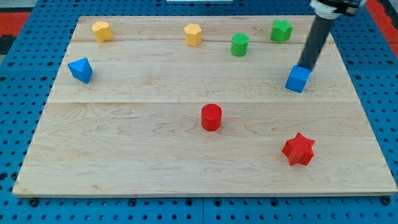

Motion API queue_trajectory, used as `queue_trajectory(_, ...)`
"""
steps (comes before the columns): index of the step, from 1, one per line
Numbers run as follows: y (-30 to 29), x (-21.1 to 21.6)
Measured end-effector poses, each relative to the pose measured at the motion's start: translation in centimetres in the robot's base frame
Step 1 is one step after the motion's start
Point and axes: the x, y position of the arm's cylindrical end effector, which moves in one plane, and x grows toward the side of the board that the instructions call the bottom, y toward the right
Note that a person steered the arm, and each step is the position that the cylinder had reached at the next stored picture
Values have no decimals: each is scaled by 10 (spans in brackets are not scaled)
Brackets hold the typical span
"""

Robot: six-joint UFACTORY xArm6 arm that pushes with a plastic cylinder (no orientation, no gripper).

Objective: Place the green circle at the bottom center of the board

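Observation:
The green circle [239, 45] stands near the top of the wooden board [124, 143], right of centre. My tip [306, 65] is at the view's upper right, touching the top back of the blue cube [298, 79]. It is about a hundred pixels right of the green circle and slightly lower. The rod slants up to the top right edge of the view.
A green star-like block [281, 30] sits at top right. A yellow block [193, 34] is at top centre, another yellow block [102, 30] at top left. A blue triangular block [81, 70] is at the left, a red cylinder [211, 117] in the middle, a red star [299, 149] at lower right.

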Motion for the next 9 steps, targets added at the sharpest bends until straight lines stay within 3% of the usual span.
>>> queue_trajectory(1, -22, -45)
queue_trajectory(2, -81, -77)
queue_trajectory(4, -179, -42)
queue_trajectory(5, -171, -67)
queue_trajectory(6, -233, -78)
queue_trajectory(7, -238, -35)
queue_trajectory(9, -238, 102)
